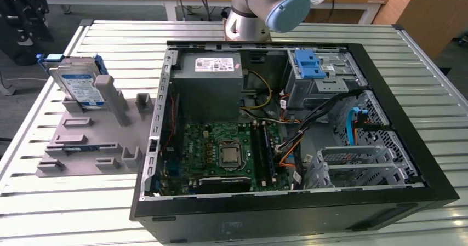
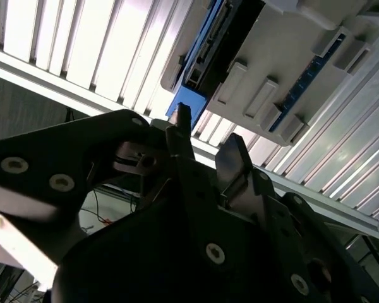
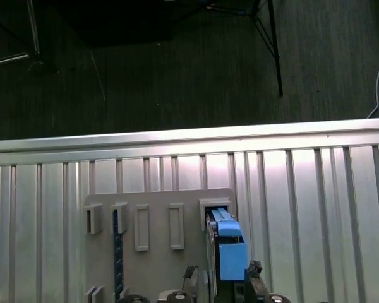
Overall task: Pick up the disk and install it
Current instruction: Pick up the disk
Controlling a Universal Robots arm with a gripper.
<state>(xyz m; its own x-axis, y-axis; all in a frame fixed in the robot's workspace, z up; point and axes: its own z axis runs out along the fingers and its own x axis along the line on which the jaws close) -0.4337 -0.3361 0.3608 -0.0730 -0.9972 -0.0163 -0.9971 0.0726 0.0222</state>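
standing on edge in a slot of the grey moulded plastic holder [image 1: 87, 147], the flat rectangular silver hard disk [image 1: 79, 84] shows a white-and-blue label on its broad face. a blue plastic carrier frame runs round its edges and ends in a blue tab at the upper corner. the holder is blocky and matt, with raised posts and slots. it rests on the ribbed aluminium table [image 1: 109, 38], at the exterior view's left of the open black computer case [image 1: 292, 221], just beside its wall.

in the second wrist view the black metal hand [image 2: 205, 129] hangs near the disk's blue corner. its two angular fingers [image 2: 234, 158] are spread apart with clear space between them, and they hold nothing. whether a fingertip touches the frame cannot be told.

inside the case lie a grey sheet-metal power-supply box with a white sticker [image 1: 212, 84], a green circuit board [image 1: 227, 147], a blue plastic latch [image 1: 310, 65] on the upper bay and a perforated metal cage [image 1: 358, 161]. the glossy grey arm with a pale blue cap [image 1: 286, 10] rises behind the case.
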